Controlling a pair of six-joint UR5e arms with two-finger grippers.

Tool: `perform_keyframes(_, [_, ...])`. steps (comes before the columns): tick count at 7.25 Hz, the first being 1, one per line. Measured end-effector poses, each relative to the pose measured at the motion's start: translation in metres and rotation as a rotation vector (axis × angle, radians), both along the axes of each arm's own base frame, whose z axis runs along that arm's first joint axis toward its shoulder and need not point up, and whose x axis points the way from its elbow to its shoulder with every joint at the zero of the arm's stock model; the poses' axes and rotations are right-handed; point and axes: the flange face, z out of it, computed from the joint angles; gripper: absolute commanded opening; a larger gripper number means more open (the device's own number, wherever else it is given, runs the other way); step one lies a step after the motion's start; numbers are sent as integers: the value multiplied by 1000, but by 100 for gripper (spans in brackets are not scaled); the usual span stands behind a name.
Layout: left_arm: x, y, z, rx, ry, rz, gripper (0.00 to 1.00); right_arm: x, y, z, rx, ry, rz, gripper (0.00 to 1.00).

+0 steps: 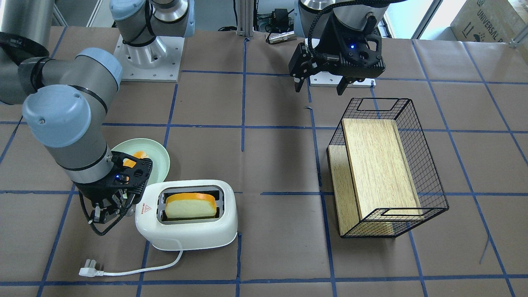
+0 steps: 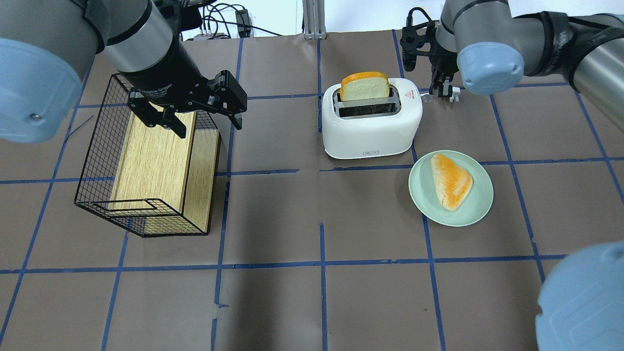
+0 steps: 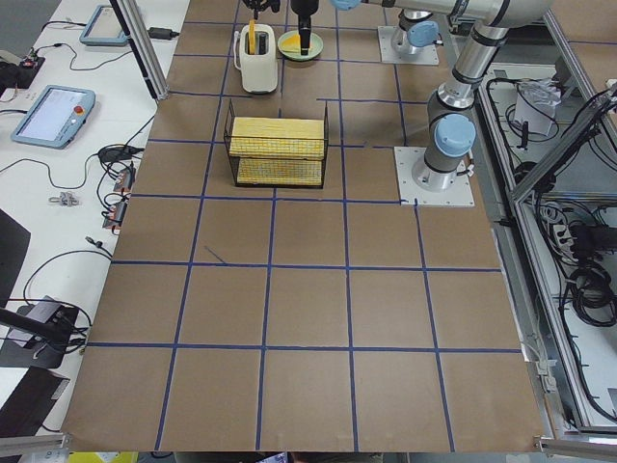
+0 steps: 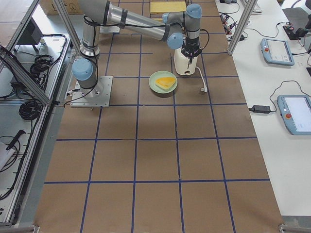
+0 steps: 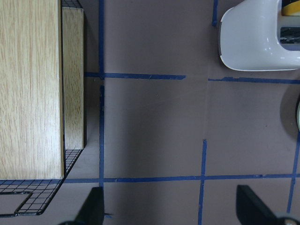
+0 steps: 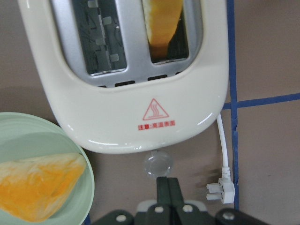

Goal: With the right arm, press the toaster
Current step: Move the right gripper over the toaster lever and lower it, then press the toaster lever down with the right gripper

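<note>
The glossy white toaster stands on the table with a slice of bread upright in one slot; its other slot is empty. It also shows in the overhead view and the right wrist view. My right gripper is shut, fingers together, at the toaster's end with the red warning sticker, its tips right by the round lever knob. It shows in the front view too. My left gripper is open and empty above the table beside the wire basket.
A pale green plate with a triangular piece of bread sits beside the toaster, near my right arm. The toaster's white cord ends in a plug lying loose on the table. The black wire basket holds a wooden board.
</note>
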Motion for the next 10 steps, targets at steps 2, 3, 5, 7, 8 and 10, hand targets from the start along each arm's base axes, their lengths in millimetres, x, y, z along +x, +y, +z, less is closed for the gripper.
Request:
perform_keyframes(2, [0, 0, 0, 0, 0, 0, 100, -3, -5, -12, 13, -13, 5, 7])
perform_keyframes(3, [0, 0, 0, -1, 0, 0, 100, -4, -6, -18, 21, -16, 4, 7])
perform_keyframes(5, [0, 0, 0, -1, 0, 0, 100, -6, -8, -28, 37, -18, 0, 7])
perform_keyframes(7, [0, 0, 0, 0, 0, 0, 100, -7, -8, -39, 54, -22, -1, 7])
perform_keyframes(8, [0, 0, 0, 0, 0, 0, 100, -7, -10, -46, 60, -31, -2, 7])
perform_keyframes(10, [0, 0, 0, 0, 0, 0, 100, -7, -15, -59, 55, -44, -2, 7])
